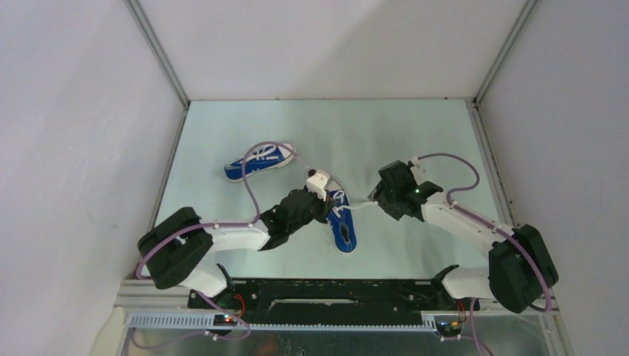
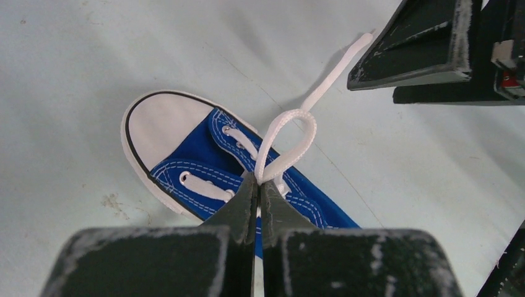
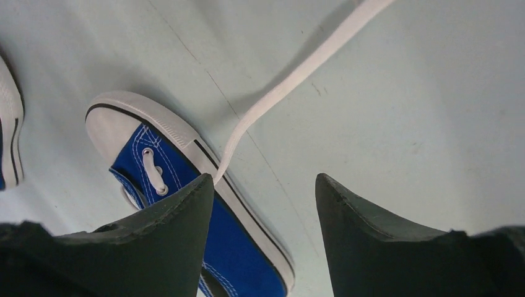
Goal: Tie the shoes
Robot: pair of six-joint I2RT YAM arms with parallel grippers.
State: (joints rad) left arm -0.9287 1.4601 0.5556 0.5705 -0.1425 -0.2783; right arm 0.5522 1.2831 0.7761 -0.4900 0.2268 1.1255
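Note:
Two blue canvas sneakers lie on the table. One shoe lies at the back left, the other shoe in the middle. My left gripper hangs over the middle shoe and is shut on a loop of its white lace, pinched at the fingertips. My right gripper is open and empty just right of that shoe. The lace's free end runs across the table past its left finger. The right gripper's fingers show in the left wrist view.
The table is pale green with grey walls on three sides. The back-left shoe's sole edge shows at the left of the right wrist view. The arms' black base rail runs along the near edge.

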